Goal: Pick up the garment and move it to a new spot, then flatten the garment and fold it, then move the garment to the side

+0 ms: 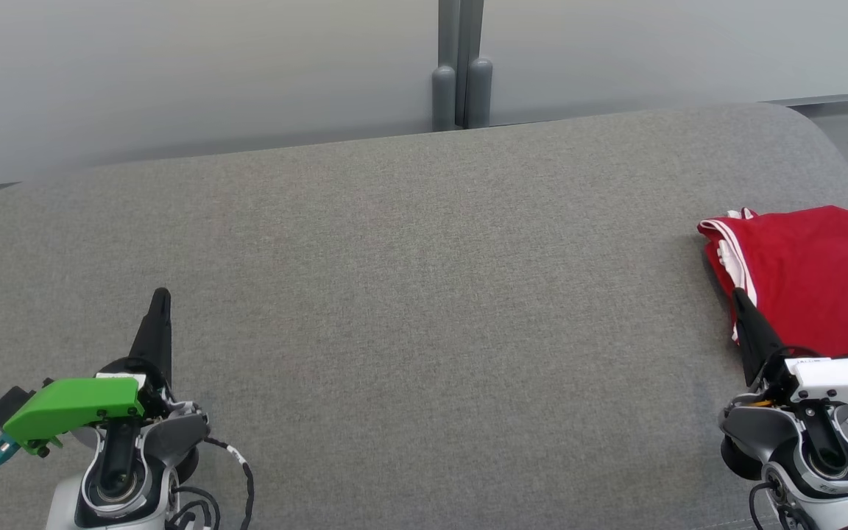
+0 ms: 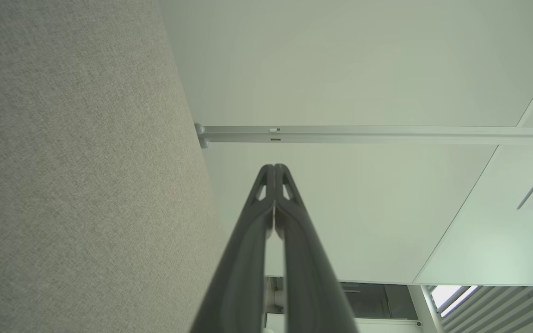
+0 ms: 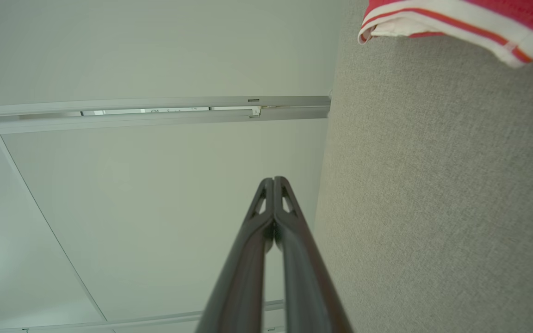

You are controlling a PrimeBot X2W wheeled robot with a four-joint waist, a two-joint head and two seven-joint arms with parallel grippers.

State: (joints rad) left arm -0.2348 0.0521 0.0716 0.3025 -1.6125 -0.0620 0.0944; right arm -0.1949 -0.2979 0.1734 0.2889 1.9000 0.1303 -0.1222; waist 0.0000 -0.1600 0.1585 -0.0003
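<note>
Closed and empty, left gripper (image 1: pixel 161 296) and right gripper (image 1: pixel 737 296) hover over grey surface (image 1: pixel 424 294), red garment (image 1: pixel 814 272) near the right.

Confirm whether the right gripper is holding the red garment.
No: in the right wrist view the right gripper has its fingers shut together on nothing, and the garment lies apart on the grey surface.

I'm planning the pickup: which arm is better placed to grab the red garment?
Probably right. The right gripper is beside the red garment at the right end of the grey surface; the left gripper is far across it.
</note>
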